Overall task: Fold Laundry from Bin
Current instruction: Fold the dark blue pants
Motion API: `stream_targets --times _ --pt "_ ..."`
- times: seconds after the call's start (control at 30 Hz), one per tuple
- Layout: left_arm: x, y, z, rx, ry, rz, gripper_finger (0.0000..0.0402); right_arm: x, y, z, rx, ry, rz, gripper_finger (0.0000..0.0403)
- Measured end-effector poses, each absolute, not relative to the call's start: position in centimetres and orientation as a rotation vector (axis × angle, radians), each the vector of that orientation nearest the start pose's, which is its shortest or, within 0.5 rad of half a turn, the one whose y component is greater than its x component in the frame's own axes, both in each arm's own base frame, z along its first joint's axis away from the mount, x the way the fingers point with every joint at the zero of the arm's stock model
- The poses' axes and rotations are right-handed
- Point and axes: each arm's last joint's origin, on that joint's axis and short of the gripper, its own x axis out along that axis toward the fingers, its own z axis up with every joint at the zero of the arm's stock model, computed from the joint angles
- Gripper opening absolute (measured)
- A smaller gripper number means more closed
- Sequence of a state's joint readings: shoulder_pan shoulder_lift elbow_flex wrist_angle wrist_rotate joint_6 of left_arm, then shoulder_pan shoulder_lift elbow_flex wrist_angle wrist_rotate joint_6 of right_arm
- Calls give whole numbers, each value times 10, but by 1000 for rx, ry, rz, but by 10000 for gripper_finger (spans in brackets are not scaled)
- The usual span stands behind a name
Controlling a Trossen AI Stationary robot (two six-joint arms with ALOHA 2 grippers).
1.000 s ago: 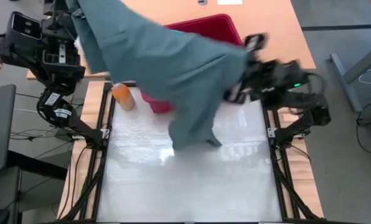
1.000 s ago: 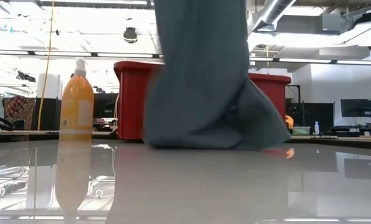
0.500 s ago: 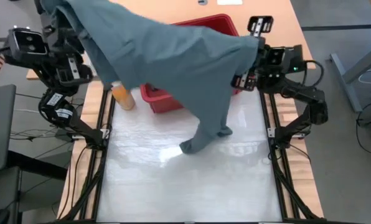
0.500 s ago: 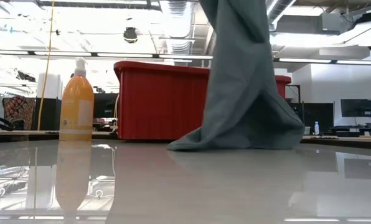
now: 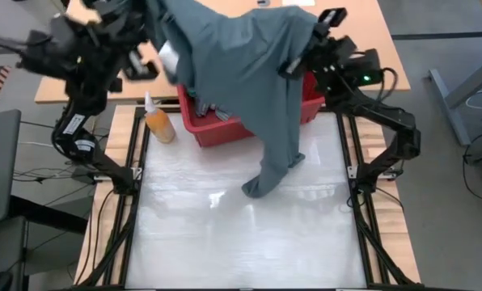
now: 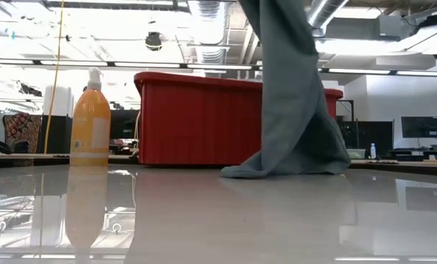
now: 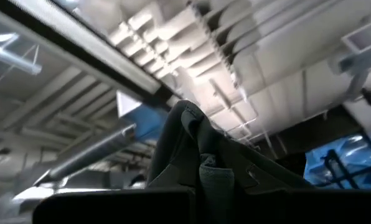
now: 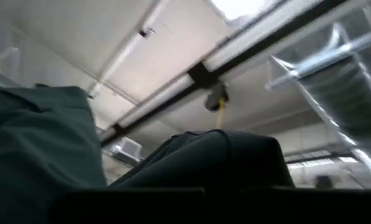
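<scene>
A grey-green garment (image 5: 241,73) from the laundry hangs spread between my two raised grippers above the red bin (image 5: 225,128). My left gripper (image 5: 154,24) is shut on its left upper part and my right gripper (image 5: 304,40) on its right upper part. A long, narrow part of it drops past the bin's near side. Its lower end (image 6: 277,170) lies crumpled on the white table. The low view shows this hanging part (image 6: 292,88) in front of the bin (image 6: 189,117). Other laundry shows dimly inside the bin. My left gripper pinches a bunched fold of the garment (image 7: 201,165) between its two fingers, which point steeply upward. The cloth rises above the fingertips and falls away toward the other gripper. One layer or several, I cannot tell. My right gripper pinches a bunched part of the garment (image 8: 216,158) between its fingers, which slant upward. The cloth drapes over the fingertips and hangs slack below, its lowest end on the table.
An orange pump bottle (image 5: 157,121) stands on the table at the bin's left near corner, also seen in the low view (image 6: 90,121). The wooden bench (image 5: 362,32) lies behind the bin. The white table (image 5: 241,242) stretches toward the near edge.
Both grippers have swung toward the table's far edge, the left one also toward the right. The garment has gone with them. Its heap on the table has been drawn up into a narrow hanging part, and more of the bin's near side shows.
</scene>
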State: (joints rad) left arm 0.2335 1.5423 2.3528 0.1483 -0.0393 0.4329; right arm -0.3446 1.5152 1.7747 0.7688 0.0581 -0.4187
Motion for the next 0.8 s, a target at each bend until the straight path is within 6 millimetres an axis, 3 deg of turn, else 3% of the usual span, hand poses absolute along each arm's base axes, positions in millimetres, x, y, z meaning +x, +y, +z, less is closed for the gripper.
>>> stream_targets --times 0.13,0.23,0.37,0.6,0.8 --pt "186 72 664 430 -913 398 6 258 -105 569 -487 -1068 -612 20" --pt "185 81 664 398 -951 173 6 254 -97 574 -533 -1185 -392 20" --pt "173 79 668 418 -1019 -34 6 252 -80 588 -653 -1125 -179 20" --pt "160 79 671 303 -977 -117 6 263 -69 594 -482 -744 -99 20" --pt "154 75 658 159 -639 -194 5 285 -38 560 -329 -315 84 18"
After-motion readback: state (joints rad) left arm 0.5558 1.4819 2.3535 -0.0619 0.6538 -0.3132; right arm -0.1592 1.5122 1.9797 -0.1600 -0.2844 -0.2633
